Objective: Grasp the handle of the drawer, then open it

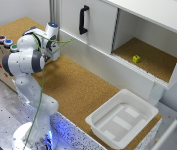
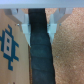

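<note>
1. The white arm (image 1: 30, 60) stands at the exterior view's left, bent over the cork counter (image 1: 78, 85).
2. Its gripper (image 1: 54, 50) points down at the counter; whether its fingers are apart or closed on something cannot be told.
3. The black handle (image 1: 83, 19) stands upright on the white drawer (image 1: 90, 22), well apart from the gripper.
4. Beside it, an open compartment (image 1: 148, 52) holds a small yellow block (image 1: 136, 58).
5. A white tub (image 1: 122, 119) rests on the counter's near end.
6. The wrist view shows a dark band (image 2: 40, 50) over cork, blurred.
</note>
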Motion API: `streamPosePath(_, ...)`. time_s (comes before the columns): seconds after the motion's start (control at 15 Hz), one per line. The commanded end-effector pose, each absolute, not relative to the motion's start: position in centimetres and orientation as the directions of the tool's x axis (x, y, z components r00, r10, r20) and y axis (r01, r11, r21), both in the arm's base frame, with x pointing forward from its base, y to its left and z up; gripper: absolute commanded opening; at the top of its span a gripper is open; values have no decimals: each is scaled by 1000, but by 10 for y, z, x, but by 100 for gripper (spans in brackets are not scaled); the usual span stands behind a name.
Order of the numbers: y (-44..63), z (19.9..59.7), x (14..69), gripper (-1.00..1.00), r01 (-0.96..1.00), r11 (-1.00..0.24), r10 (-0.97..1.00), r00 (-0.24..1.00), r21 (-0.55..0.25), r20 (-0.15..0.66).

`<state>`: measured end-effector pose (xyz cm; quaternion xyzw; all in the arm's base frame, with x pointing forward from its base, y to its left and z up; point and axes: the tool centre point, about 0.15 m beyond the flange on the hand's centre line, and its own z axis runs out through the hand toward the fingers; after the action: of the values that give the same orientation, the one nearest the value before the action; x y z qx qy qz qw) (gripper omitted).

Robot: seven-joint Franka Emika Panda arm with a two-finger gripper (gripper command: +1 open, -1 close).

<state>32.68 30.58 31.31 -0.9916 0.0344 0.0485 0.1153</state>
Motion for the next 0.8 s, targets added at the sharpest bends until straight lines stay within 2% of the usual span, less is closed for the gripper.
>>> streamPosePath(0.0,257,271,344,-100,-107,-974,-77,986,-202,-151)
streamPosePath(0.73,212,259,351,-100,-174,-970,-149,977,-171,-151)
